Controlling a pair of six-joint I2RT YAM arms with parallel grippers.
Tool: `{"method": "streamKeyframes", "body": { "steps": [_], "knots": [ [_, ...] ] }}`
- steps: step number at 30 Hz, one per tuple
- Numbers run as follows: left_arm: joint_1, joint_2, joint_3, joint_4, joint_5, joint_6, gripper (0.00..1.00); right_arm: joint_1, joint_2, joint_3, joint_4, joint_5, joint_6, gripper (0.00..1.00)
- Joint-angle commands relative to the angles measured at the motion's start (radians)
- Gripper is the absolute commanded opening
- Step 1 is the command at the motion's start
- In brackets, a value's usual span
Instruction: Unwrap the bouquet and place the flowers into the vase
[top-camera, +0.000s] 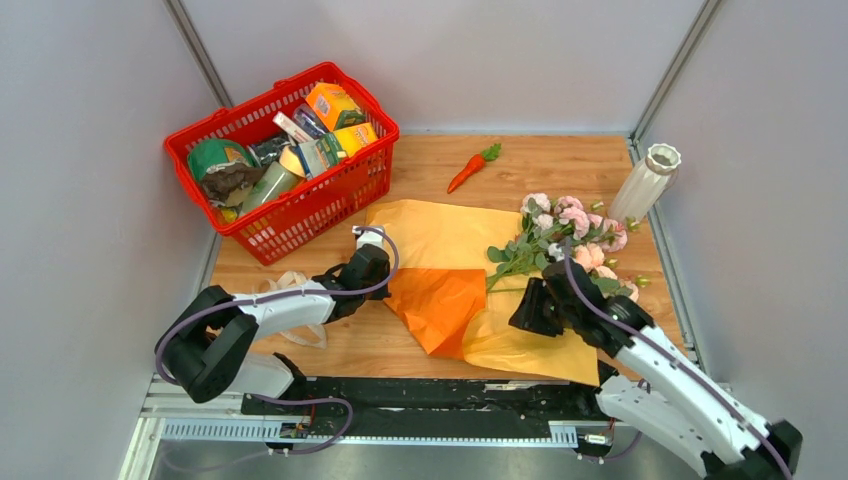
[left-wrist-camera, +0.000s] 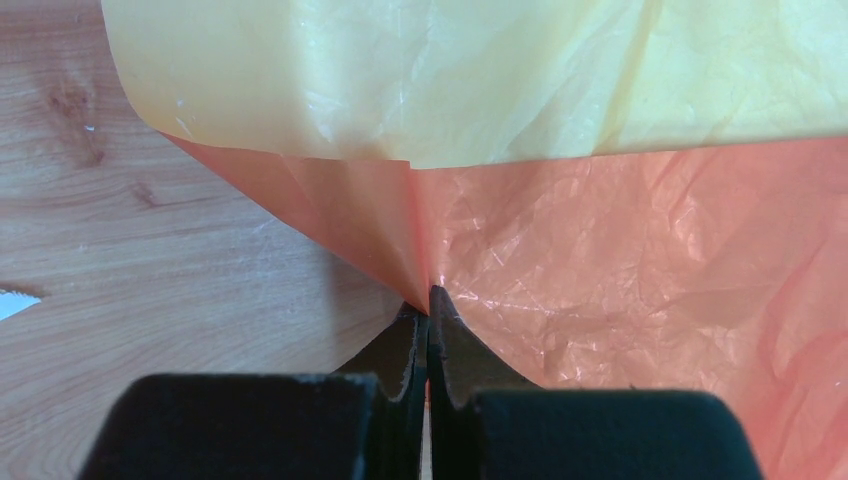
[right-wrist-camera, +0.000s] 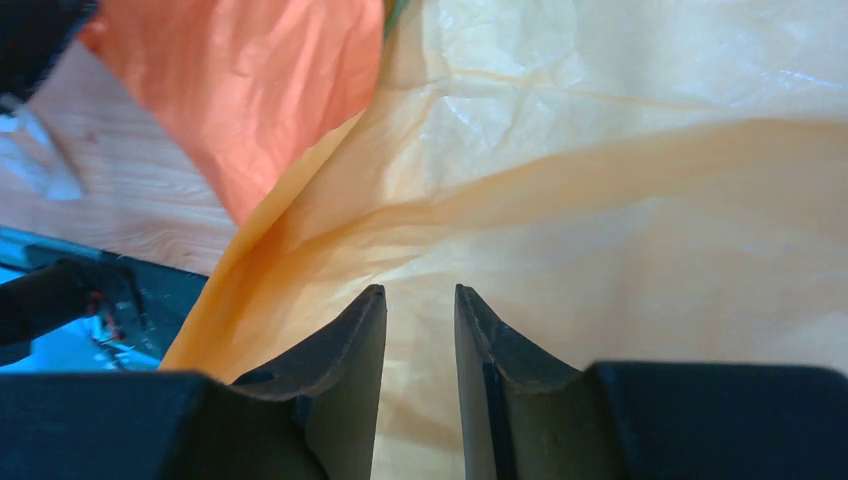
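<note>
Wrapping paper (top-camera: 440, 240) lies spread open on the table, with the flowers (top-camera: 570, 230) across its far right corner, just beside the vase (top-camera: 645, 180).
Only the top view shows the flowers, the vase and the red basket (top-camera: 352, 178). The left wrist view shows the left gripper (left-wrist-camera: 428, 300) clenched on an orange fold of the paper. The right wrist view shows the right gripper (right-wrist-camera: 420, 295) with its jaws parted over the yellow side, grasping nothing. Print on the basket's packets is too small to read.
</note>
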Motion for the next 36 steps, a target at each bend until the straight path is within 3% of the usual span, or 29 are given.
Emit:
{"method": "streamKeyframes", "body": {
  "steps": [1,6,12,17,22,29,34,36],
  "knots": [
    [0.003,0.000,0.036,0.007,-0.015,0.017,0.00,0.004,-0.160,-0.077,-0.001,-0.057,0.095,0.36],
    [0.003,0.024,0.046,0.019,-0.018,0.025,0.00,0.003,-0.158,-0.076,0.174,0.013,0.092,0.38],
    [0.003,0.046,0.068,0.013,-0.042,0.034,0.00,0.001,0.027,0.001,0.338,0.157,0.040,0.40],
    [0.003,0.092,0.108,-0.007,-0.075,0.035,0.00,0.001,0.234,-0.053,0.448,0.114,0.025,0.39],
    [0.003,0.159,0.172,-0.060,-0.136,0.041,0.00,0.000,0.335,-0.113,0.577,0.151,0.014,0.39],
    [0.006,0.211,0.226,-0.079,-0.159,0.058,0.00,-0.012,0.366,-0.147,0.691,0.251,-0.044,0.39],
    [0.009,0.222,0.284,-0.122,-0.167,0.065,0.00,-0.043,0.399,-0.079,0.686,0.251,-0.128,0.39],
    [0.009,0.196,0.305,-0.146,-0.161,0.063,0.07,-0.045,0.392,-0.038,0.641,0.230,-0.136,0.39]
  ]
}}
